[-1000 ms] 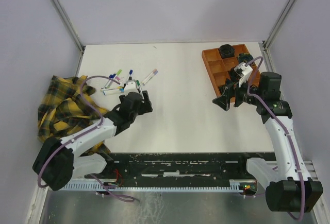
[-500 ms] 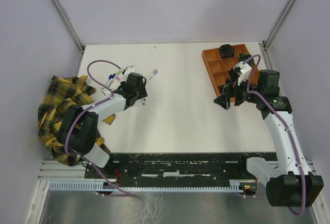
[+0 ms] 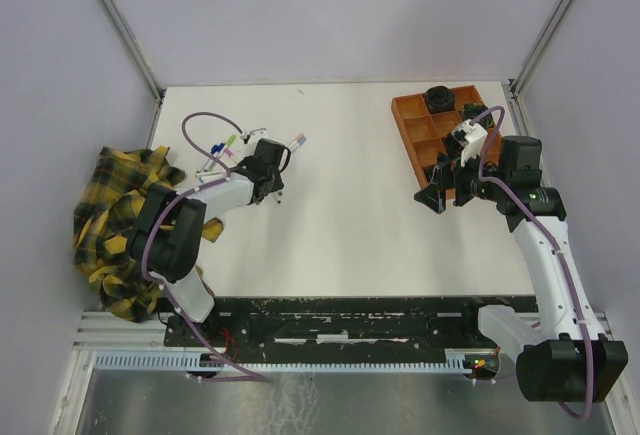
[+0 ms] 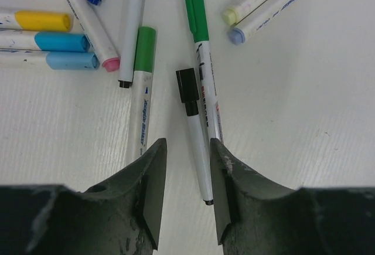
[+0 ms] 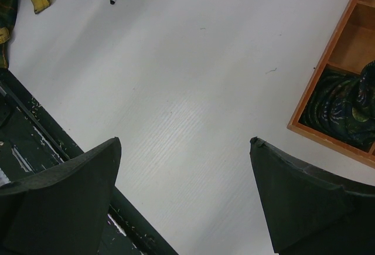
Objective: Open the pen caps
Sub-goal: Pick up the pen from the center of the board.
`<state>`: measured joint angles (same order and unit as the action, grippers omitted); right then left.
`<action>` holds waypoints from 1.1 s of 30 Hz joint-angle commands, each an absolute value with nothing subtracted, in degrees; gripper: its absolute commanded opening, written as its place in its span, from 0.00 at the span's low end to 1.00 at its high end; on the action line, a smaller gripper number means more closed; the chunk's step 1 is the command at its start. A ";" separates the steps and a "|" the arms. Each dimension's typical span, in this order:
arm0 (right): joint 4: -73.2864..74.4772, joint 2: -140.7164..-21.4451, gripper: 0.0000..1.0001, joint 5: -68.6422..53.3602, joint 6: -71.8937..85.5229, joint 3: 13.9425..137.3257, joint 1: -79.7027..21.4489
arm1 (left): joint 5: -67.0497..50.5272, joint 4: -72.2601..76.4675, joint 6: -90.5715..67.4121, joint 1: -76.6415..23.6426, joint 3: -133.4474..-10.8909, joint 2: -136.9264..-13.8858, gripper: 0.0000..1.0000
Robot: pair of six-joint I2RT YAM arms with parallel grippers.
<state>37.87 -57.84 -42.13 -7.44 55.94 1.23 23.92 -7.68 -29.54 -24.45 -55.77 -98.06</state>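
Several white pens lie on the table in the left wrist view, wearing the pen caps: black, green, a second green, yellow and blue. My left gripper is low over them, its jaws narrowed but apart. The tail end of the black-capped pen's barrel lies between them, close against the right finger, with a gap on the left side. From above, the left gripper sits at the pen cluster. My right gripper hangs wide open and holds nothing.
An orange tray with black round objects stands at the back right, just beyond the right gripper. A yellow plaid cloth is heaped at the left edge. Two pens lie side by side apart from the cluster.
The left arm has reached forward and down onto the pens, and its jaws have narrowed around the black-capped pen's barrel. The right arm has stayed still.
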 commanded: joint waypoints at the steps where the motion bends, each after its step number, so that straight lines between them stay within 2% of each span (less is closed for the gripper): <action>1: 36.37 -56.78 0.99 -42.37 -7.97 57.93 0.98 | 25.28 -7.49 -27.21 -24.02 -58.89 -99.71 0.42; 5: 36.30 -56.81 0.99 -42.45 -8.00 57.84 0.95 | 25.30 -7.55 -27.07 -23.92 -59.18 -100.65 0.41; 10: 36.16 -56.57 0.99 -42.54 -8.00 57.76 0.89 | 24.98 -7.48 -26.91 -23.82 -59.40 -101.96 0.35; 16: 36.20 -56.57 0.99 -42.77 -8.04 57.74 0.91 | 25.06 -7.40 -26.67 -23.63 -59.60 -102.93 0.32; 33: 35.77 -55.99 0.99 -43.15 -8.00 57.57 0.94 | 23.14 -8.66 -26.45 -23.08 -60.21 -104.43 0.32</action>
<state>37.80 -57.19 -42.22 -7.44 55.94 1.13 23.40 -8.38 -28.40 -23.46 -58.26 -103.66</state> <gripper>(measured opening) 0.991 0.321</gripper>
